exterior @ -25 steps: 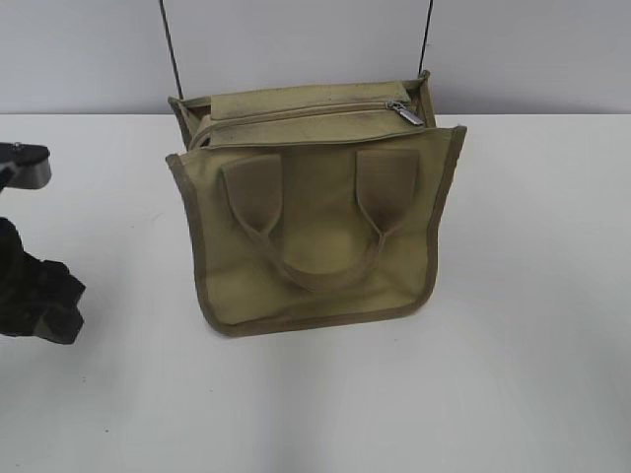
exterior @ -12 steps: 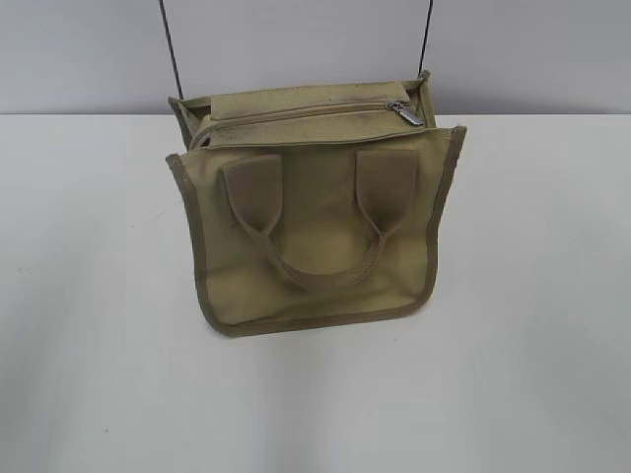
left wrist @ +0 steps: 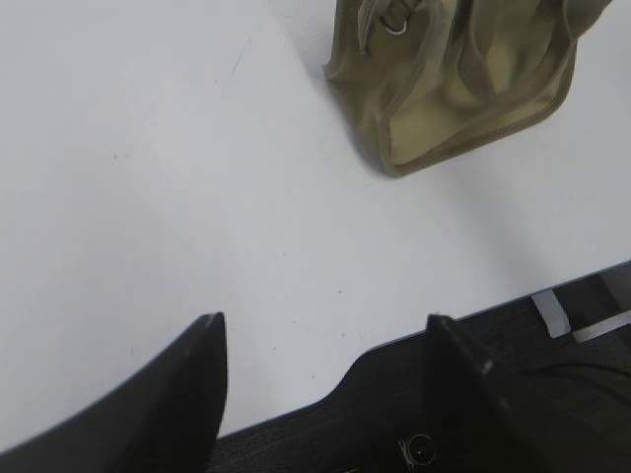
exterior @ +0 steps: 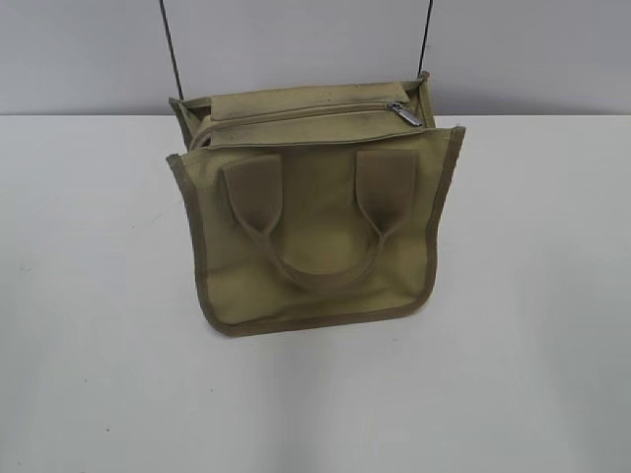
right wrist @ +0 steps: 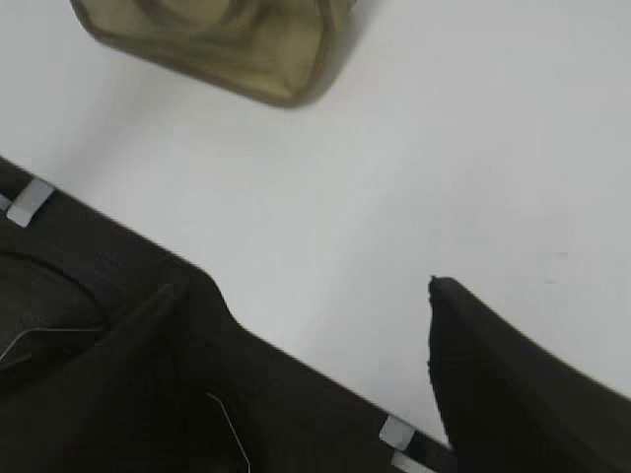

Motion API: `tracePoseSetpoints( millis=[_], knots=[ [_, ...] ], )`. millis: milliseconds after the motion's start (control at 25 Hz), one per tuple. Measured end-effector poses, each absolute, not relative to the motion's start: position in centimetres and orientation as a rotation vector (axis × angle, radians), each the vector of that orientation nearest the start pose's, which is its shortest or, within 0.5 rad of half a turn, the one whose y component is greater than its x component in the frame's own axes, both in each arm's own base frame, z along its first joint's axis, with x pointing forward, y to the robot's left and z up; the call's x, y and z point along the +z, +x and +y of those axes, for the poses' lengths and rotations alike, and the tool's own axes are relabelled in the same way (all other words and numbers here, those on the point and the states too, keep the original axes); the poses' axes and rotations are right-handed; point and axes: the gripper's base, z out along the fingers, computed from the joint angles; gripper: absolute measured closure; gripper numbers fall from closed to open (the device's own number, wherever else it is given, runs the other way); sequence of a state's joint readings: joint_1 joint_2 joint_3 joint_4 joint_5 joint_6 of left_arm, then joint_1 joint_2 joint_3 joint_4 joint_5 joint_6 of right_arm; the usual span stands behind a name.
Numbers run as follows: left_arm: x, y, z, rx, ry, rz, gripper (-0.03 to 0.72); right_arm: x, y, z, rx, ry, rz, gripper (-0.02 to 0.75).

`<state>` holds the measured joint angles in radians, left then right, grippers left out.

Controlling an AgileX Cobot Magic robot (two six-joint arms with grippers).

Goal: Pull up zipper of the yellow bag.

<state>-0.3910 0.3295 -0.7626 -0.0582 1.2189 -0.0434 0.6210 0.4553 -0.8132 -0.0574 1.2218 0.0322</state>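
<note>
The dark arm seen at the left edge a second ago is gone from the outside view; the bag [exterior: 314,222] has not shifted. It sits at the back middle of the white table [exterior: 532,296], khaki with olive trim, its zipper [exterior: 404,113] pull resting at the right end of the top band. The left gripper [left wrist: 320,340] and right gripper [right wrist: 306,296] both hang wide apart, empty, over bare table near its front edge.
</note>
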Motion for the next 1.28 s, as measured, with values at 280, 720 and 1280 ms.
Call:
tracePoseSetpoints(
  millis=[280, 720, 1280],
  knots=[
    [29.9, 1.0, -0.9, -0.27, 0.439, 2.287, 0.216, 28.4, 1.0, 0.3, 0.28, -0.675, 2.245, 0.192],
    [28.7, 2.3, -1.4, -0.244, 0.497, 2.196, 0.216, 26.5, 1.7, 0.9, 0.294, -0.672, 2.226, 0.192],
    [28.6, 2.5, -1.5, -0.243, 0.498, 2.183, 0.216, 26.3, 1.8, 1.0, 0.298, -0.662, 2.214, 0.192]
  ],
)
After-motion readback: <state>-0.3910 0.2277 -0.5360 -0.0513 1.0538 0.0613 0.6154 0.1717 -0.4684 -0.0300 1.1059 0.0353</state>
